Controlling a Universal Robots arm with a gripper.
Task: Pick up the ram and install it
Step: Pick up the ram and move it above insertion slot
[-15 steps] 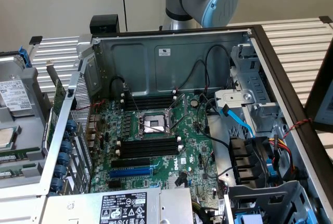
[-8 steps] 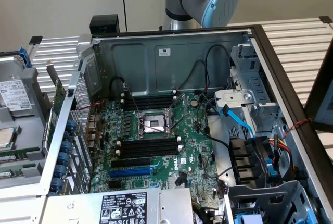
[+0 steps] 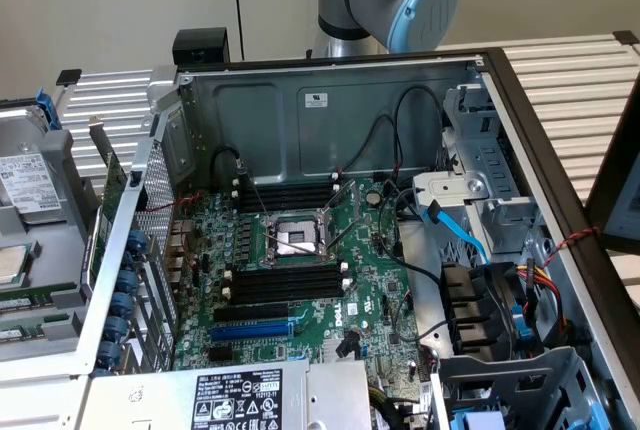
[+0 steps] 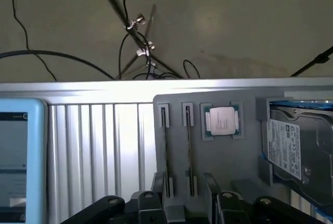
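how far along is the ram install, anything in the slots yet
Done: nothing that shows. The memory slots in the open computer case all look empty.
In hand: the gripper hangs over the gray tray, open and holding nothing. Two ram sticks stand edge-on in the tray, beside a CPU.
Left: both the pickup and the install.

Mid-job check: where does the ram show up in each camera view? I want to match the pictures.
Exterior view: the ram shows as thin green strips in the grey tray at the exterior view's far left edge, outside the computer case.
Wrist view: the ram is edge-on, standing in the tray's two narrow slots.
Shared landmark: the loose processor, lying between the ram and the hard drive.
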